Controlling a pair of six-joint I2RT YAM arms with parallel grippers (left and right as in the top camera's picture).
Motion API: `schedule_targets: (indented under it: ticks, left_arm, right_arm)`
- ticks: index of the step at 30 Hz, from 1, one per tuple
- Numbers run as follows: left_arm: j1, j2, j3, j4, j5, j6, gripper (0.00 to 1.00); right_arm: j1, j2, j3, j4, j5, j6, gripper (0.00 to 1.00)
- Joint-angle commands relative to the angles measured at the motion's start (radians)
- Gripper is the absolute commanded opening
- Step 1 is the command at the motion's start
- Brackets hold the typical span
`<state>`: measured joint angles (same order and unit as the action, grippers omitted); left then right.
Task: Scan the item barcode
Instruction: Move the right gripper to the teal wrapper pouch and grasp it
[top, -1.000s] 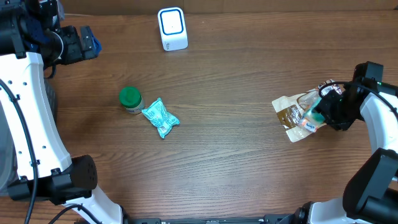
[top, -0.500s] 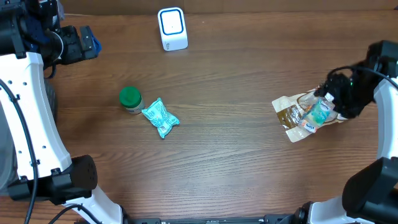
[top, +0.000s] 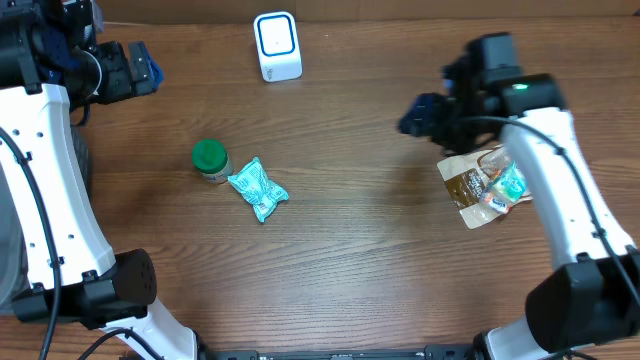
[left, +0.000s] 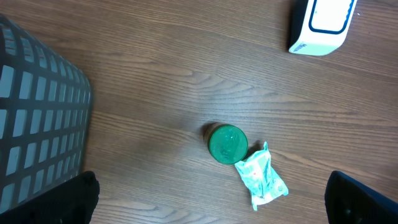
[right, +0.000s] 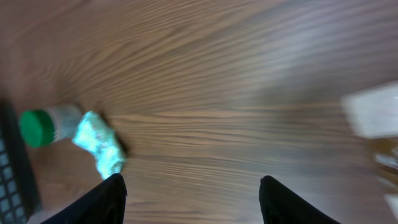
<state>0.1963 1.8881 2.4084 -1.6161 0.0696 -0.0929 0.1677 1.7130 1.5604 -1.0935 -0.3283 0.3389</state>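
On table (top: 350, 250) | scanner (top: 277, 45) 1 | green-capped bottle (top: 209, 160) 1 | teal packet (top: 258, 189) 1

The right wrist view is blurred: the green-capped bottle (right: 46, 123) and teal packet (right: 99, 149) lack detail. The scanner (left: 323, 25) is cut by the left wrist view's top edge.

You have a brown wood-grain tabletop (top: 380, 260) in front of you. A white scanner (top: 277, 45) stands near its far edge. Left of centre, a green-capped bottle (top: 210, 160) sits just beside a crumpled teal packet (top: 258, 188). Well apart on the right, clear and brown pouches (top: 478, 187) lie overlapping.
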Motion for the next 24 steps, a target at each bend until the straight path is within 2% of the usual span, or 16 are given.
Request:
schedule_targets:
  ticks: [1,10,18,21,24]
  left_arm:
    - [-0.007,-0.003,0.001,0.001,-0.006,0.019,1.0]
    - [-0.007,-0.003,0.001,0.001,-0.006,0.019,1.0]
    - [-0.007,-0.003,0.001,0.001,-0.006,0.019,1.0]
    - [-0.007,-0.003,0.001,0.001,-0.006,0.019,0.99]
    - [-0.007,-0.003,0.001,0.001,-0.006,0.019,1.0]
  right_arm:
    - [0.108,0.037,0.011,0.055,-0.014,0.062,0.66]
    - [0.314,0.168,0.011,0.222,-0.015,0.165,0.66]
    - [0.429,0.3,0.011,0.351,-0.077,0.173,0.66]
    - [0.467,0.336,0.011,0.388,-0.077,0.119,0.56]
    - [0.506,0.361,0.011,0.434,-0.077,0.048,0.35]
